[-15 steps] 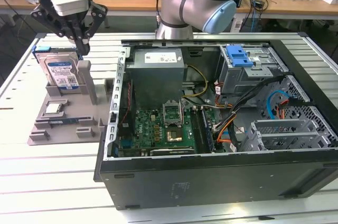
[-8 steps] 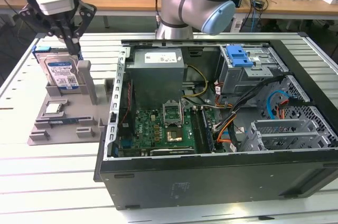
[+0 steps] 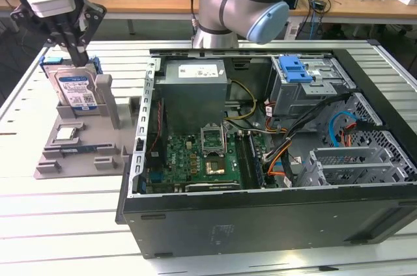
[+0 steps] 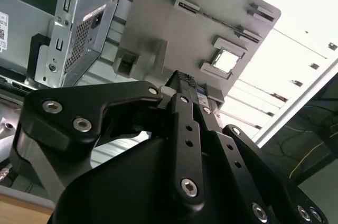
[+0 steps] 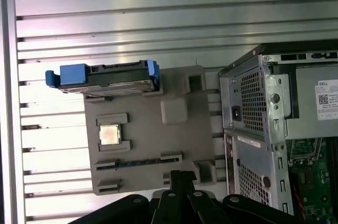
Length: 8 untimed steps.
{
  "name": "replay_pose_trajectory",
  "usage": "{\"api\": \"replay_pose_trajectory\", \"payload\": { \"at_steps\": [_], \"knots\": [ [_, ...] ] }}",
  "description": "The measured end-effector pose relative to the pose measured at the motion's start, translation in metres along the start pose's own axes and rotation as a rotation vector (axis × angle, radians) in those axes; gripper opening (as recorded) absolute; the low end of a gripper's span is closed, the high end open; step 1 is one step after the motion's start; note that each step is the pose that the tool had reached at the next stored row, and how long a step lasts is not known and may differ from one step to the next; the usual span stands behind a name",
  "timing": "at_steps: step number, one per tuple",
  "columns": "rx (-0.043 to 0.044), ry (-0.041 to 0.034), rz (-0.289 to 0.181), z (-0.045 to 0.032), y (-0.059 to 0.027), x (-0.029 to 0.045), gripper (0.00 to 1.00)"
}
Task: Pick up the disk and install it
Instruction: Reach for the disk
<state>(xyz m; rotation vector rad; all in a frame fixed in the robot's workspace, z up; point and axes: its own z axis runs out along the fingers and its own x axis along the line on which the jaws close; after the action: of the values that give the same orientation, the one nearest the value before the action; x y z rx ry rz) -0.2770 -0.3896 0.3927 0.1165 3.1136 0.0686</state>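
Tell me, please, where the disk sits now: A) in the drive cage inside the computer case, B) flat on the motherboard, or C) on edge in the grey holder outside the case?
C: the disk stands on edge in the grey holder, at the exterior view's left of the computer case, with the gripper close by.

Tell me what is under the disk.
The disk stands on edge in a slot of the grey fixture, which lies on the slatted table. The slot walls cover its lower edge and what lies beneath it.
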Motion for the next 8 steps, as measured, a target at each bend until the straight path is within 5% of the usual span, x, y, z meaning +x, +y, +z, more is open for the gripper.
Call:
{"api": "replay_pose_trajectory", "payload": {
  "at_steps": [8],
  "knots": [
    [0.0001, 0.0001, 0.0, 0.0003, 0.0067, 0.0139, 0.1]
  ]
}}
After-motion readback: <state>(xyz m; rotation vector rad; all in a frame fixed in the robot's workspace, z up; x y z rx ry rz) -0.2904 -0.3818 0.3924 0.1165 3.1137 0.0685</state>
